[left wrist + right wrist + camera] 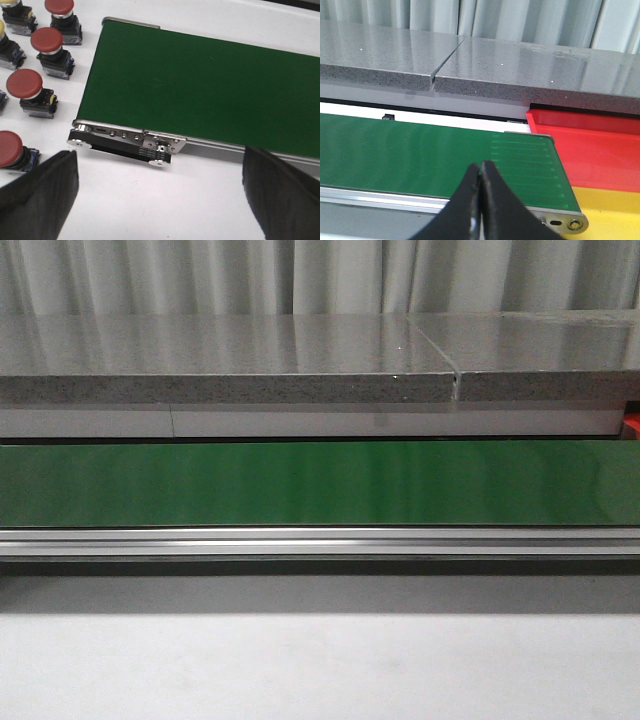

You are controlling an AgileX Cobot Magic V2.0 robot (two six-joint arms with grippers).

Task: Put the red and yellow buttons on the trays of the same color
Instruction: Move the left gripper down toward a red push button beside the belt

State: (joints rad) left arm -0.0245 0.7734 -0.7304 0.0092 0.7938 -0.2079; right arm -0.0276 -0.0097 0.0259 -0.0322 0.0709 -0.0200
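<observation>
Stage: nothing gripped | left gripper (pixel 160 200): fingers spread, readied near red push buttons (pixel 24 84) | right gripper (pixel 481 200): fingertips together, empty, parked over conveyor belt (pixel 435 150) beside red tray (pixel 590 150) awaiting deliveries

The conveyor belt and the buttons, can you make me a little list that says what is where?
conveyor belt: green, nothing on it
red buttons: four, on the white table beside the belt's end
yellow buttons: two, only partly seen at the edge
red tray: at the belt's other end, nothing seen in it
yellow tray: next to the red tray
left gripper: jaws open, holding nothing
right gripper: jaws shut, holding nothing
</observation>
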